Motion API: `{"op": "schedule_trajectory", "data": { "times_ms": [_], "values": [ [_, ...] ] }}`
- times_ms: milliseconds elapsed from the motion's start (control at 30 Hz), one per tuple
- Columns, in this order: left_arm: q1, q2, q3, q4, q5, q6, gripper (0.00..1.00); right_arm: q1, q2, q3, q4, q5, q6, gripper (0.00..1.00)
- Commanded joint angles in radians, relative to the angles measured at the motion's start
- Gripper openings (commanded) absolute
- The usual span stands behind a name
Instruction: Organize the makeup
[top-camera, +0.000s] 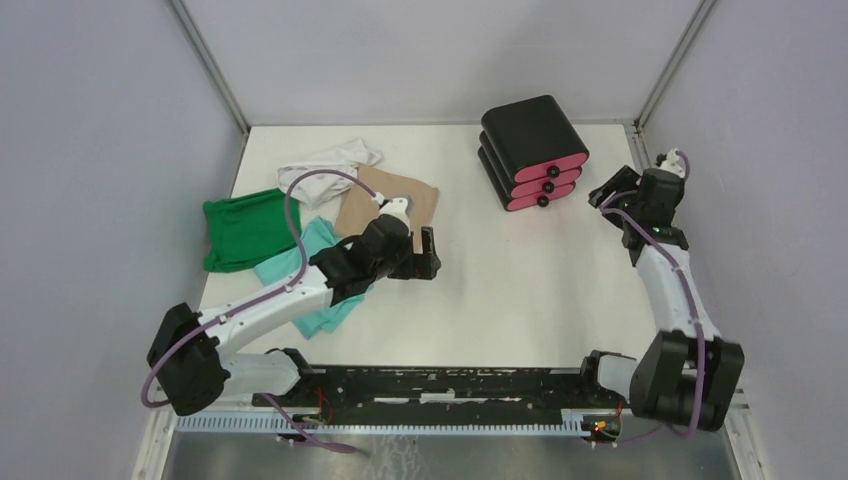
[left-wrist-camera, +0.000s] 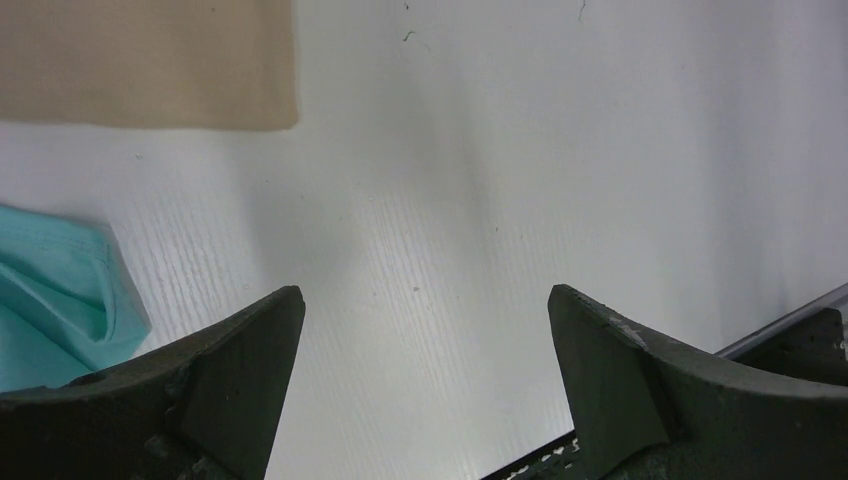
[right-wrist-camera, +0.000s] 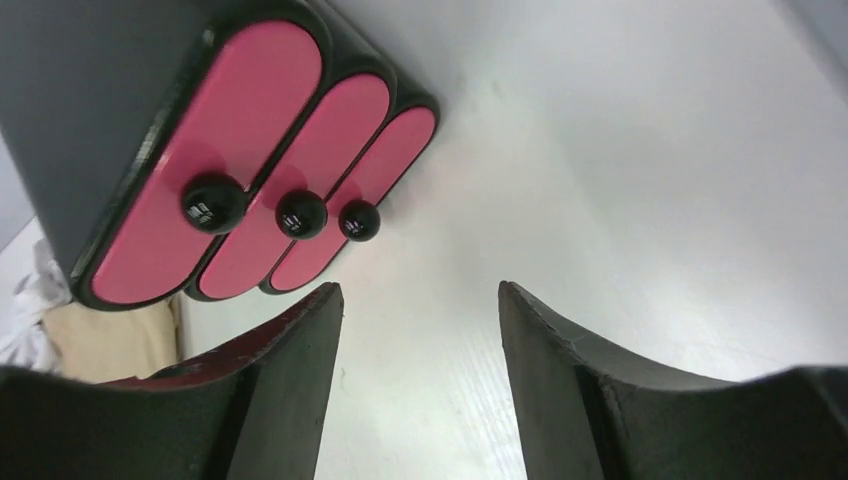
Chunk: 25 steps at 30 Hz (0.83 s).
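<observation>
No makeup shows in any view: the puff, sponge, pad, jar and vial are all out of sight. My left gripper (top-camera: 428, 256) hovers open and empty over bare white table just right of the cloth pile; its wrist view (left-wrist-camera: 420, 290) shows only tabletop between the jaws. My right gripper (top-camera: 606, 192) is open and empty, just right of the black box with pink drawers (top-camera: 533, 150). In the right wrist view (right-wrist-camera: 418, 287) the box (right-wrist-camera: 230, 150) sits ahead and to the left, its three drawers shut.
A pile of cloths lies at the left: green (top-camera: 245, 230), teal (top-camera: 310, 275), white (top-camera: 330, 160) and tan (top-camera: 385, 200). The tan cloth (left-wrist-camera: 140, 60) and teal cloth (left-wrist-camera: 50, 290) show in the left wrist view. Walls enclose the white table (top-camera: 520, 290).
</observation>
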Motion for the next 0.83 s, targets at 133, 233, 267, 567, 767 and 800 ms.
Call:
{"op": "schedule_trajectory", "data": {
  "times_ms": [133,233,267,567,767,800],
  "values": [
    [0.019,-0.045,0.204,-0.098,-0.074,0.115,0.99,-0.002,-0.288,0.324,-0.543,0.269,-0.232,0.77],
    [0.027,-0.047,0.275,-0.152,-0.111,0.134,0.99,-0.003,-0.332,0.41,-0.617,0.298,-0.217,0.84],
    [0.03,-0.051,0.298,-0.168,-0.119,0.141,0.99,-0.003,-0.346,0.422,-0.626,0.296,-0.211,0.88],
    [0.031,-0.205,0.307,-0.161,-0.194,0.135,0.99,-0.003,-0.433,0.461,-0.65,0.274,-0.195,0.98],
    [0.031,-0.296,0.23,-0.131,-0.241,0.112,0.99,-0.003,-0.479,0.403,-0.589,0.271,-0.184,0.99],
    [0.031,-0.301,0.223,-0.131,-0.248,0.108,0.99,-0.003,-0.484,0.393,-0.581,0.268,-0.184,1.0]
  ]
}}
